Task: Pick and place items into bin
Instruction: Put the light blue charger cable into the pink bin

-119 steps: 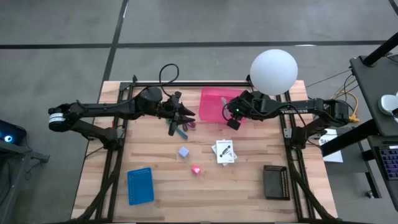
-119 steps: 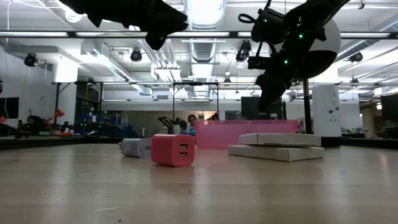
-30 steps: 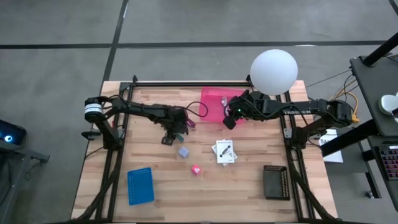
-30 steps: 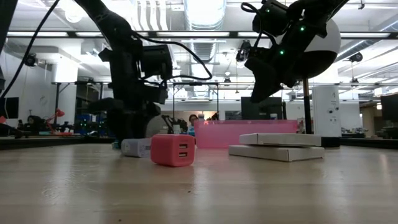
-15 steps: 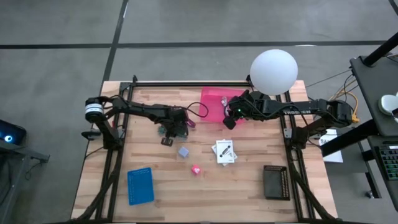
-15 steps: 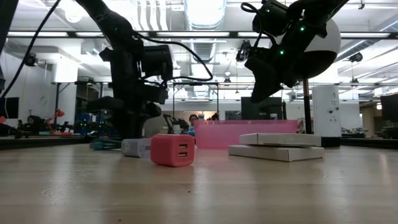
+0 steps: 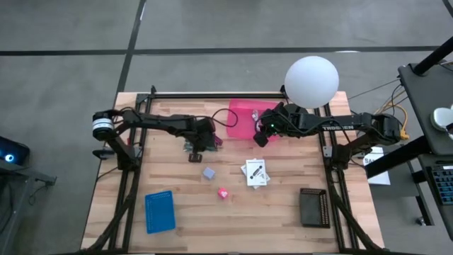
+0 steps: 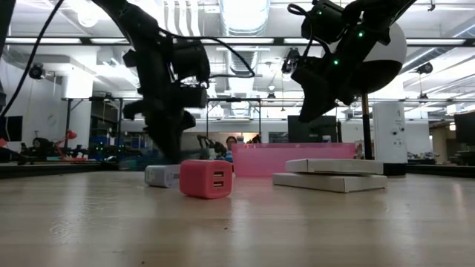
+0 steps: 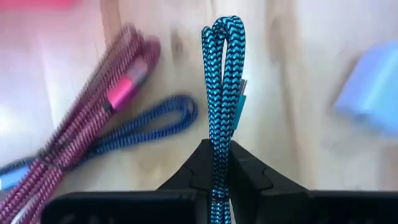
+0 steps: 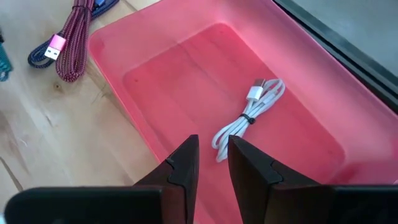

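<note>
**One cable binned, one in the grip, the rest on the table**

Done so far: a single white cable [image 10: 249, 115] lies coiled inside the pink bin [image 10: 155, 59]. Nothing else shows in the bin.

In hand: left gripper [image 9: 219, 152], over the table just beside the bin's near-left corner, is pinched tight on a folded teal braided cable [image 9: 222, 93], loop end pointing away from the wrist. Judged lifted or about to be; not yet over the bin.

Right gripper [image 10: 211, 152] hovers over the bin, fingers only narrowly apart, nothing between them.

Left to do, counted:
- 1 magenta braided cable [image 9: 93, 124], on the wood beside the bin
- 1 dark blue braided cable [image 9: 158, 118], touching the magenta one
- 1 lavender cube [image 7: 209, 172], mid-table
- 1 pink charger block [image 8: 206, 179], near the cube
- 2 flat white boxes [image 8: 330, 172], stacked, to the right of the block

Blue tray [image 7: 160, 211] and black case [image 7: 313, 206] sit at the near edge; whether they count as items I cannot tell.

Roughly: early, most pieces outstanding.
</note>
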Available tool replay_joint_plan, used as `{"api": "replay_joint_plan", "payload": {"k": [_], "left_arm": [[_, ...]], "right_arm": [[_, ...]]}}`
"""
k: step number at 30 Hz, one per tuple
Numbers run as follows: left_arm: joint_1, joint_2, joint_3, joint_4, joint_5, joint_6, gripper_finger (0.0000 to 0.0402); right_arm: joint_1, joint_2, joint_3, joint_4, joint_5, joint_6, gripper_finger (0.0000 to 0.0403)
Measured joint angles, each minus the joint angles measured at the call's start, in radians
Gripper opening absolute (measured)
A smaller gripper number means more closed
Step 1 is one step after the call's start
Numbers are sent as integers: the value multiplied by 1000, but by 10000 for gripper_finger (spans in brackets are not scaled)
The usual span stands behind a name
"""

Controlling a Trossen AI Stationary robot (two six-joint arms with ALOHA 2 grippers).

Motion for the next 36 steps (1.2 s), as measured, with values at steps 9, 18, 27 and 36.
{"api": "replay_joint_plan", "payload": {"k": [9,18,27,36], "left_arm": [[0,-140,-1,223,87,-141,8],[0,-298,-11,367,85,-197,8],[0,-398,-13,369,51,-195,8],[-1,-389,-19,369,31,-196,8]], "right_arm": [[0,0,0,0,-37,-5,73],[57,-10,-1,227,-97,-158,73],[101,-68,-1,615,-232,-364,94],[109,-79,-1,628,-236,-370,192]]}}
